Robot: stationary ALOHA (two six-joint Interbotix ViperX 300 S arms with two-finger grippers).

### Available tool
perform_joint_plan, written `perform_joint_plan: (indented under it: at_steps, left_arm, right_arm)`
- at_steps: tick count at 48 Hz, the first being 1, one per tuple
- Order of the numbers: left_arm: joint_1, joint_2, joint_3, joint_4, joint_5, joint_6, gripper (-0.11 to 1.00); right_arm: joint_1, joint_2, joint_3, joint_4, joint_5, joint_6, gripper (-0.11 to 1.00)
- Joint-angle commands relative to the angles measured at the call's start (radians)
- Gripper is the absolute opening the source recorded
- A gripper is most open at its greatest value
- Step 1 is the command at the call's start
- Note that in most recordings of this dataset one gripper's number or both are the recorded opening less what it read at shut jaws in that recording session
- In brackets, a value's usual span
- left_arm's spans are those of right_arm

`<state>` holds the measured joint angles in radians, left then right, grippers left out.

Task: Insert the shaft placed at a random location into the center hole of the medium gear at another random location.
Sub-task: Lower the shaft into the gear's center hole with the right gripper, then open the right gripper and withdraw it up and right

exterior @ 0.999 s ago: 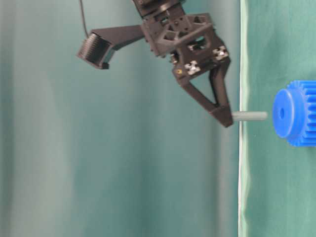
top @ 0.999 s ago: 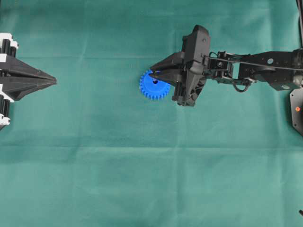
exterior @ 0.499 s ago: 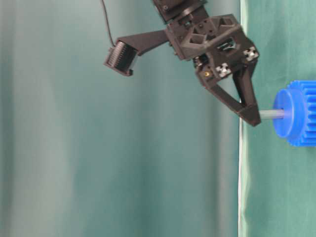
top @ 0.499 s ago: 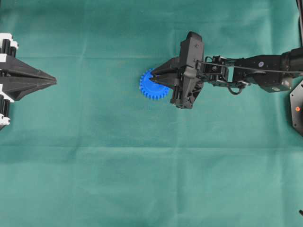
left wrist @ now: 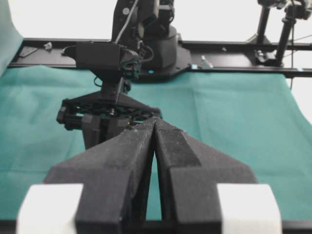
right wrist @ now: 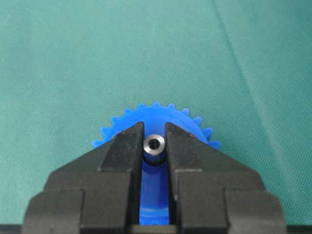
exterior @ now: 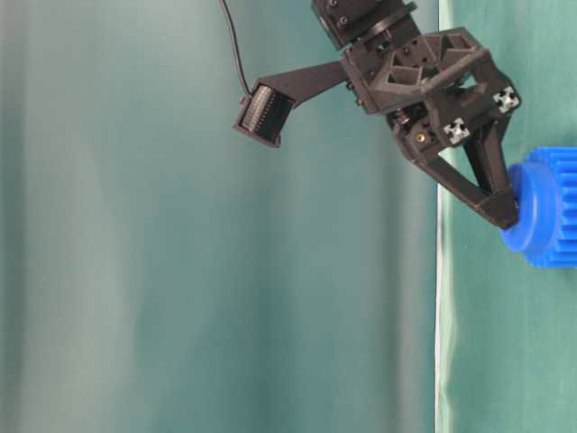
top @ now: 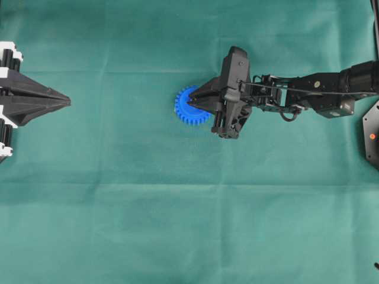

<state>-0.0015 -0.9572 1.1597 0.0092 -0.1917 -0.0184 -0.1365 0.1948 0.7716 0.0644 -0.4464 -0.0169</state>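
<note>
The bright blue round plastic gear [top: 190, 106] lies flat on the green cloth-covered tabletop [top: 177, 207], a little above the middle of the overhead view. The right pincer [top: 190, 101] is down over the gear's raised hub, and in the table-level view its black fingertips [exterior: 501, 212] touch the hub's face. The right wrist view shows the pincer [right wrist: 155, 145] pinching the small shiny silver-grey metal pin [right wrist: 154, 144] between its two black fingers [right wrist: 124, 146], with the pin's round end facing the camera and blue gear teeth showing around and beyond the finger ends. Only that end of the pin is visible; the table-level view shows none of its length between the fingertips and the hub, and the gear's center hole is hidden beneath the pincer, so how deep the pin sits cannot be told.

The left pincer [top: 67, 102] is at the left edge of the overhead view, well apart from the gear, its two dark fingers [left wrist: 131, 161] pressed together with only a thin seam between them and nothing held.
</note>
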Motion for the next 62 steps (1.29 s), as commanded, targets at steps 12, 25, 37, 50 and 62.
perform_joint_plan:
  at_steps: [12, 25, 37, 50, 62]
  left_arm:
    - [-0.002, 0.008, -0.012, 0.003, -0.005, -0.003, 0.0]
    - [-0.002, 0.006, -0.012, 0.003, -0.005, -0.003, 0.0]
    - [-0.002, 0.008, -0.012, 0.003, -0.005, -0.003, 0.0]
    - [0.0, 0.008, -0.012, 0.003, -0.006, -0.003, 0.0]
    - [-0.002, 0.008, -0.012, 0.003, -0.006, -0.003, 0.0]
  right_arm:
    - [0.002, -0.005, -0.009, 0.002, -0.005, -0.006, 0.13]
    - [0.002, -0.005, -0.011, 0.002, -0.002, -0.006, 0.14]
    - [0.002, -0.029, -0.012, 0.003, 0.002, -0.003, 0.7]
    - [0.002, -0.121, -0.009, 0.003, 0.067, -0.003, 0.8]
    - [0.002, -0.227, -0.003, 0.002, 0.132, -0.005, 0.8]
